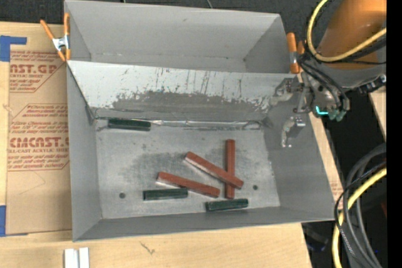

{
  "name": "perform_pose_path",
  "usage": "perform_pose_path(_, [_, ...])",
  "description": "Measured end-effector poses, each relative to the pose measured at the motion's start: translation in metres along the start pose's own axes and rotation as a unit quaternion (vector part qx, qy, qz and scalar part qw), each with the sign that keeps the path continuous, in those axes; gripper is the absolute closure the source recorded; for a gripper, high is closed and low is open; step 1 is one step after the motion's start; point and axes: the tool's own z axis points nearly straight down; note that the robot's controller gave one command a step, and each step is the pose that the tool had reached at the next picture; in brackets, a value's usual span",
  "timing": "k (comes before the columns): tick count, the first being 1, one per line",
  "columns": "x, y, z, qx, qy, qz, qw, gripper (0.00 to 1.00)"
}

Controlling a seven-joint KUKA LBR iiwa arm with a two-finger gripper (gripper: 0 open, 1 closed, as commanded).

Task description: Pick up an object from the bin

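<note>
Grey bin (125, 154) holds flat red-brown bars (188, 184) and dark green sticks (165, 195); hand (290, 132) over right wall, grip state unclear.

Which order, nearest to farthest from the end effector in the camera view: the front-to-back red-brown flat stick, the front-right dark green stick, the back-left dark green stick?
From the end effector, right side:
1. Front-to-back red-brown flat stick, right of centre.
2. Front-right dark green stick, front wall.
3. Back-left dark green stick, far left.

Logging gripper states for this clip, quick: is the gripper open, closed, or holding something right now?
Gripper: cannot be told; it hangs by the bin's right wall, apart from the brown sticks and dark green sticks.
</note>
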Motion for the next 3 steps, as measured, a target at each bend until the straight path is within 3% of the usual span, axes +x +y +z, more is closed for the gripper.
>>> perform_pose_path(1, [-0.002,0.0,-0.005,0.001,-0.0038,-0.001,1.0,0.0])
perform_pose_path(2, [0.003,0.019,0.054,0.001,-0.0063,-0.028,0.9996,0.0])
perform_pose_path(3, [0.013,0.029,0.101,-0.001,-0.0035,0.026,0.9996,0.0])
